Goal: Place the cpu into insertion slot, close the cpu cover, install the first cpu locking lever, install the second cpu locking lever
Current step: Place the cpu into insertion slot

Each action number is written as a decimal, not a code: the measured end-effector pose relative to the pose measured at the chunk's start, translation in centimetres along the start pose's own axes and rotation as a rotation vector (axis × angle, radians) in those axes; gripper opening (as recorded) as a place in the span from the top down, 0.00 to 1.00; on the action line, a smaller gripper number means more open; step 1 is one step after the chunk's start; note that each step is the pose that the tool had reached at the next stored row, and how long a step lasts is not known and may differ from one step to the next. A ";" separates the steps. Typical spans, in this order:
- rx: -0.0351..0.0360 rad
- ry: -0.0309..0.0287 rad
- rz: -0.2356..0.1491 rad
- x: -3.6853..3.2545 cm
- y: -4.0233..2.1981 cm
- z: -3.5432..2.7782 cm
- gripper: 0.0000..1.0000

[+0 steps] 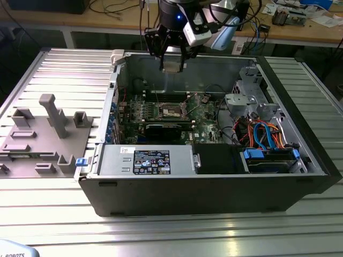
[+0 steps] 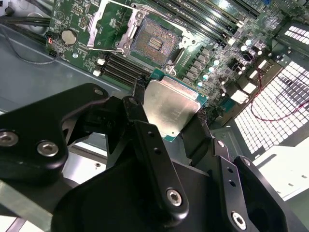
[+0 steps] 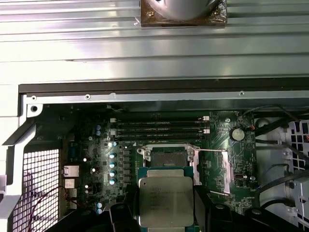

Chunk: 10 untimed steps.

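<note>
My gripper [image 1: 173,63] hangs above the open computer case, shut on the cpu [image 1: 172,66]. In both wrist views the cpu [image 2: 171,110] [image 3: 165,199] is a pale silvery square chip with a green edge, pinched on two opposite sides by black fingers [image 2: 141,104]. The insertion slot [image 1: 172,111] [image 2: 153,42] [image 3: 166,157] lies bare on the green motherboard [image 1: 206,115], well below the chip. The cpu cover [image 2: 129,31] is swung open beside the slot. A thin wire locking lever [image 3: 215,151] stands out from the socket's side.
Case walls [image 1: 115,96] ring the board. A drive cage [image 1: 244,96] and coloured cables [image 1: 262,134] fill the exterior view's right, and a power supply [image 1: 150,160] sits at the front. Black memory slots [image 3: 159,126] run beside the socket. A grey fixture block [image 1: 48,134] stands outside the case.
</note>
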<state>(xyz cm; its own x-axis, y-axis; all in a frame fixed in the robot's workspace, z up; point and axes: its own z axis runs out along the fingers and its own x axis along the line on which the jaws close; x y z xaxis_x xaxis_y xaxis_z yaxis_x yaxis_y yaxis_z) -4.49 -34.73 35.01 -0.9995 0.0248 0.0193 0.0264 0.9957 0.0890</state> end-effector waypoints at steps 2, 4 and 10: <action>-0.0001 0.0000 0.000 0.00 -0.01 0.08 0.45; 0.0000 0.0000 0.000 0.00 -0.02 0.22 0.45; 0.0000 0.0000 0.000 -0.01 -0.06 0.64 0.45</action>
<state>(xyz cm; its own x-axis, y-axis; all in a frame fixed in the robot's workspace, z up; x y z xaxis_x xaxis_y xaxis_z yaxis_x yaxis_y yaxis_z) -4.49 -34.73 34.37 -0.9995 0.0248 0.0193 0.0264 0.9957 0.0890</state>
